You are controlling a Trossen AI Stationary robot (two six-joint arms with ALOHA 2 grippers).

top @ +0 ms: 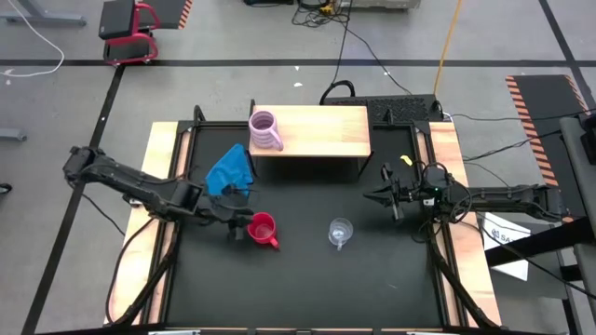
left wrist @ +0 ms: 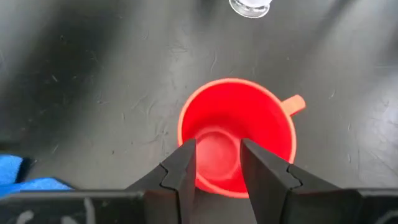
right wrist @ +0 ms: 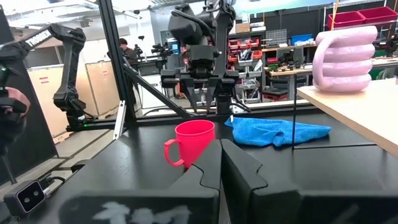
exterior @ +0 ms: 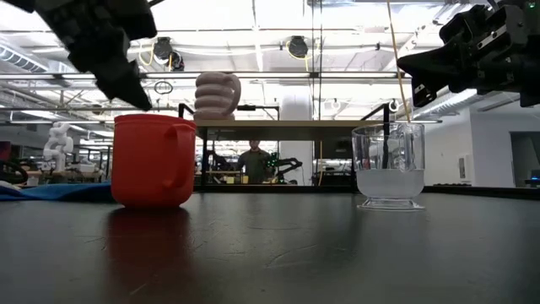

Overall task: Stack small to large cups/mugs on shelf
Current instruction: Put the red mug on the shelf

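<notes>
Upright, glossy red mug [left wrist: 236, 134], handled.

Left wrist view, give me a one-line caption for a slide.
Left tool, fingers apart, hovers over the rim of the red mug on the dark table; glass cup beyond.

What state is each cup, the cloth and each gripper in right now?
Lilac-pink mug: upright on the shelf.
Red mug: upright on the table, empty.
Glass cup: upright on the table.
Blue cloth: crumpled.
Left gripper: open above the red mug.
Right gripper: shut, empty.
</notes>
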